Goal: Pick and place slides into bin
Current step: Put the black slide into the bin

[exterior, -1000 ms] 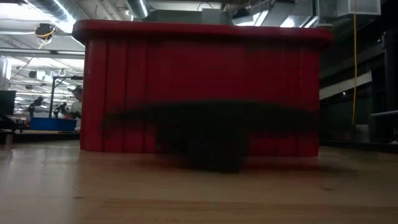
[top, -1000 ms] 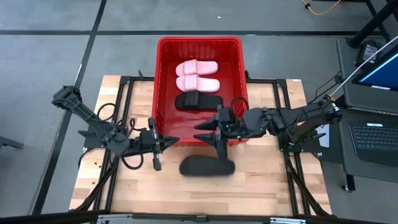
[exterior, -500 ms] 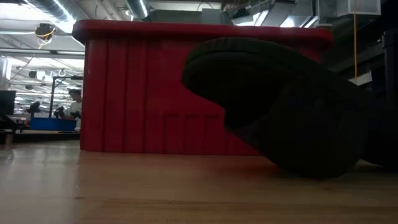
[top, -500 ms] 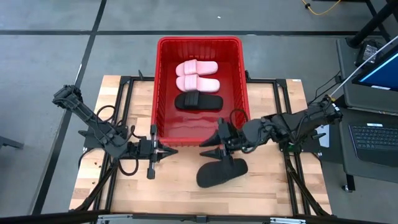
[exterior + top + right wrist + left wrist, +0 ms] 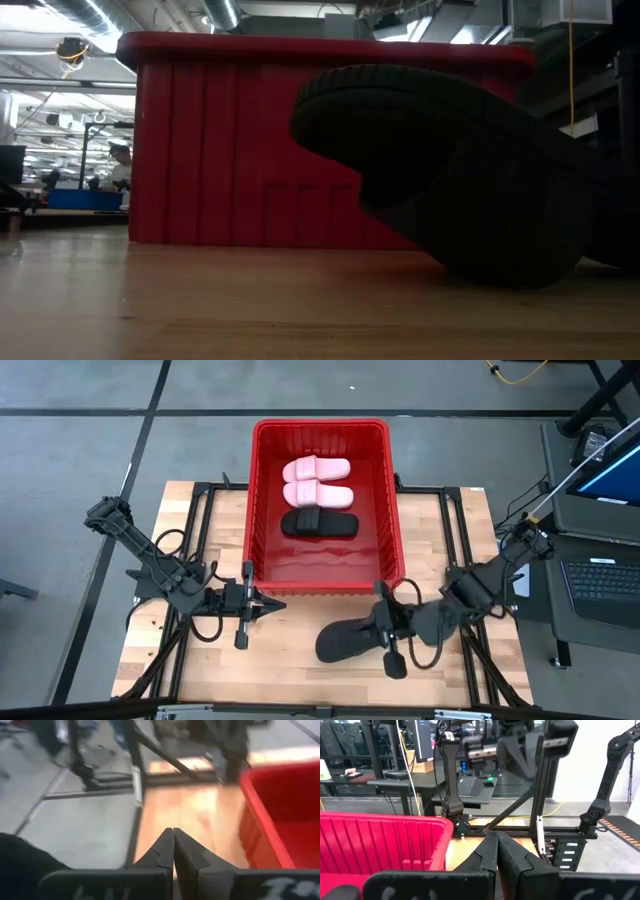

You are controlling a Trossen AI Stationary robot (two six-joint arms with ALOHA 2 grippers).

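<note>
A black slide (image 5: 345, 640) lies on the table just in front of the red bin (image 5: 250, 510); it fills the right of the low view (image 5: 450, 180). Two pink slides (image 5: 318, 480) and another black slide (image 5: 318, 524) lie on the bin's floor. My right gripper (image 5: 378, 628) is shut over the loose slide's right end and points toward the table's left. In the right wrist view (image 5: 173, 831) nothing is between its fingers. My left gripper (image 5: 268, 603) is shut by the bin's near left corner. My right gripper stands over the right end of the loose black slide (image 5: 385, 638). The gripper body hides that spot, so I cannot tell whether it touches the slide. The slide lies on the table.
The bin's tall near wall (image 5: 200, 150) stands between the loose slide and the bin's inside. Black frame rails (image 5: 200, 560) run along the table's sides. Bare wood (image 5: 200, 660) lies to the near left. A desk with a laptop (image 5: 600, 585) stands off the right edge.
My right gripper has gone from the bin's near wall toward the table's near edge and right, and has shut. The loose black slide, blurred and lying left to right a second ago, has turned to a slant and shifted a little right on the table.
</note>
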